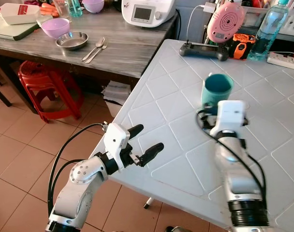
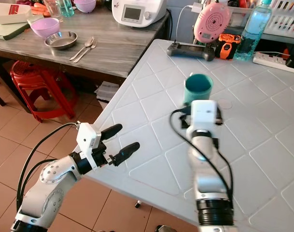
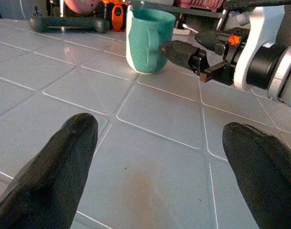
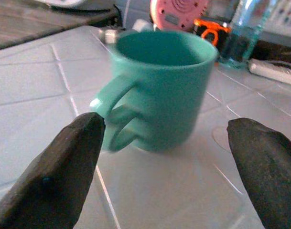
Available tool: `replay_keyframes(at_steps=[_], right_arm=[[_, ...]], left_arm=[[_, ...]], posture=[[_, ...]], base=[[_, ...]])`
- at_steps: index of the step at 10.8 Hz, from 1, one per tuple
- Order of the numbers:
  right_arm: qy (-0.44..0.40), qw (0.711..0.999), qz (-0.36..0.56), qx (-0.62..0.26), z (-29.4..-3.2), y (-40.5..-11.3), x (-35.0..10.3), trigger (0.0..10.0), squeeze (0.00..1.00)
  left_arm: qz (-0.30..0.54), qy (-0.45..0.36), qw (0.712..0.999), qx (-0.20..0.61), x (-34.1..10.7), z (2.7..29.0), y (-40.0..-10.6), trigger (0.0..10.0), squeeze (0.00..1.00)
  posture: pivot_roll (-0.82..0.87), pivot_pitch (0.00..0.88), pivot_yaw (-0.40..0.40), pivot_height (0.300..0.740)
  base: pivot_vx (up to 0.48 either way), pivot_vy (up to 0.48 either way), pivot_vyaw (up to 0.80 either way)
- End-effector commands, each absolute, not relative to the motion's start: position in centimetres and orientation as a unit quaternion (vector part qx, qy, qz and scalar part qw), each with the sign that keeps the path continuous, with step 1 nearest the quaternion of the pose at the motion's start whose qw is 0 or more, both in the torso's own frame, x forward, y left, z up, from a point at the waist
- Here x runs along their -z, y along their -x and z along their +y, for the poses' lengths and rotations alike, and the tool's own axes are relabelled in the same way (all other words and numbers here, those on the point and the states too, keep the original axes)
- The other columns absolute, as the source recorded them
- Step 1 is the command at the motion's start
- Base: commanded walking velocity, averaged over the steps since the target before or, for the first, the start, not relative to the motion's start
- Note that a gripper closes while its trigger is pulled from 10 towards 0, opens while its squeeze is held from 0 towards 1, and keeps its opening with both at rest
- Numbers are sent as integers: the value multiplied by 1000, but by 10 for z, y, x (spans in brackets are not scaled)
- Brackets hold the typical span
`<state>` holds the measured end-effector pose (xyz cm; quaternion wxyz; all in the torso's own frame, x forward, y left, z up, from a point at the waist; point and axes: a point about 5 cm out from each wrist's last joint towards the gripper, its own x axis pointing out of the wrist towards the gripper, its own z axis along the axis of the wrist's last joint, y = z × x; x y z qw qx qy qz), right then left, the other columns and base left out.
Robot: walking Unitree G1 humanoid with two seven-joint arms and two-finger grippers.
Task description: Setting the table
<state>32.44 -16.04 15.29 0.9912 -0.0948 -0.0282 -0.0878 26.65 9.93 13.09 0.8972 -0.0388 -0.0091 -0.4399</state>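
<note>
— Claw positions, from the head views? 
— Right claw [image 4: 167,143] spread wide just short of the teal mug [image 1: 217,90], upright on the white counter [image 1: 175,145]; left claw [image 1: 146,141] released at its edge.
— Wrist views? 
— Mug interior looks empty, handle facing the right claw.

A teal ceramic mug [image 1: 217,90] stands upright on the white tiled plastic table [image 1: 166,145]; the right gripper [image 4: 167,157] sits just before it, fingers spread either side; the left gripper [image 1: 146,142] hovers over the table's left edge; behind the mug lie a black game controller [image 1: 203,50] and a clear plastic water bottle [image 1: 269,30]; a grey wooden table [image 1: 122,48] stands to the left.
</note>
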Motion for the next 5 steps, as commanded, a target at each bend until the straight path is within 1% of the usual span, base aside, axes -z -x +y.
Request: replay_keyframes(at_steps=[1, 2, 3, 5], right_arm=[[102, 991, -51, 75, -153, -326, -161, 10000, 0], [98, 991, -58, 71, -150, -326, -162, 10000, 1000], [100, 990, -68, 71, -148, -325, -164, 10000, 1000], [104, 989, -61, 87, -150, -328, -163, 10000, 1000]], left_arm=[[-10, 37, 897, 440, -132, 102, -264, 10000, 0], [-11, 37, 898, 438, -133, 103, -266, 10000, 0], [-12, 38, 899, 437, -133, 102, -267, 10000, 0], [-10, 39, 898, 437, -133, 101, -267, 10000, 0]], posture=[[-35, 148, 20, 740], [-36, 145, 21, 740], [-36, 145, 21, 740], [-41, 145, 22, 740]], base=[[0, 0, 0], [0, 0, 0], [0, 0, 0], [0, 0, 0]])
